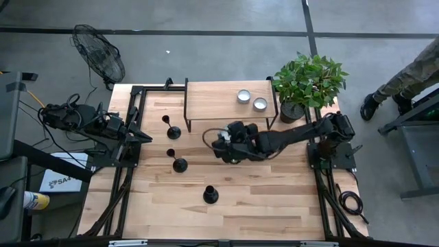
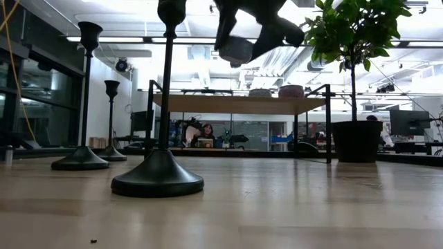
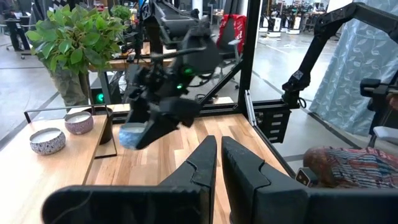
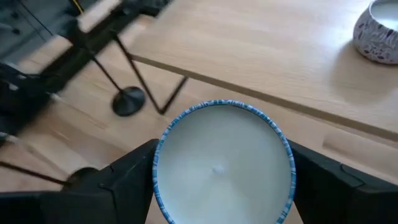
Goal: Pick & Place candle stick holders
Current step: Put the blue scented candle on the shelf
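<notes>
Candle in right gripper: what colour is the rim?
Blue-patterned rim around white wax on the candle, clamped in the right gripper. Right wrist view shows it best.

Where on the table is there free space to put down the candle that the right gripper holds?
The right gripper holds the candle over mid-table. Bare wood lies right of the front holder, toward the right arm's base. The shelf's left half is free. The three holders crowd the left.

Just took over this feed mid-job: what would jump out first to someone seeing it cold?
The right claw is shut on a blue-rimmed candle, held in the air over the middle of the table, in front of the raised shelf. Three black candle stick holders stand upright and untouched on the left half. The left claw waits shut at the left edge.
</notes>
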`<state>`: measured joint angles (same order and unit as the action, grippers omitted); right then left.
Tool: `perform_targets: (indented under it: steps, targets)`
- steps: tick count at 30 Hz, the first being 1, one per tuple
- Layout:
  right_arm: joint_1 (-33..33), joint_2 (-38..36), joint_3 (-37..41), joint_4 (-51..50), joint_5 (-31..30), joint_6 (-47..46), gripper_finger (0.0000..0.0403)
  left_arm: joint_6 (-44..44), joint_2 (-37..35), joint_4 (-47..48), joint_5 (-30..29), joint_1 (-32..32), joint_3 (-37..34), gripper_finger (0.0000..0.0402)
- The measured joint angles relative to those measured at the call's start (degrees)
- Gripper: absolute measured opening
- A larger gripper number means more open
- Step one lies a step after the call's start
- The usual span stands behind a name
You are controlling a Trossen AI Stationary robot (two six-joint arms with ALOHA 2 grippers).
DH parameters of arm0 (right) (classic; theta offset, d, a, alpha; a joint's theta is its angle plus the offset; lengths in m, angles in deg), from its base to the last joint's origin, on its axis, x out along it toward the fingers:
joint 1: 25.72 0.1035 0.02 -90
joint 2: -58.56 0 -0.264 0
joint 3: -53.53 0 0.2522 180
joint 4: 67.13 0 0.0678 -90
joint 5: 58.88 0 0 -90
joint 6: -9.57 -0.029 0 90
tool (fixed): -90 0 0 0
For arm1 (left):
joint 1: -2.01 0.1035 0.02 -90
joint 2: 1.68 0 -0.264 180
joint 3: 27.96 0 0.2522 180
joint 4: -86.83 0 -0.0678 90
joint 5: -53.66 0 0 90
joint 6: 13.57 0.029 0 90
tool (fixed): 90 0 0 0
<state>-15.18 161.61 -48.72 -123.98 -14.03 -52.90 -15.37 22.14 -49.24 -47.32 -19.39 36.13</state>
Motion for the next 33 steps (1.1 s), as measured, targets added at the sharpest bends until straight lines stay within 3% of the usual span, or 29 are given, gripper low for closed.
perform_targets:
  steps: [5, 19, 23, 33]
  targets:
    - [-4.26, 0.00, 0.00, -1.27, 4.01, 0.96, 0.0297, 0.01, 0.01, 0.00, 0.00, 0.00, 0.00, 0.0026]
    - [-7.75, 0.86, -0.69, 0.79, 4.12, -0.98, 0.0297, 0.00, 0.01, 0.00, 0.00, 0.01, 0.00, 0.0026]
    - [-7.40, 6.04, -8.29, -0.38, 4.01, 2.08, 0.0297, 0.00, 0.00, -0.01, -0.02, 0.01, 0.00, 0.0026]
    - [-7.74, 21.17, -34.59, -17.16, 2.83, 3.93, 0.0297, 0.00, 0.01, 0.00, -0.01, 0.01, 0.00, 0.0026]
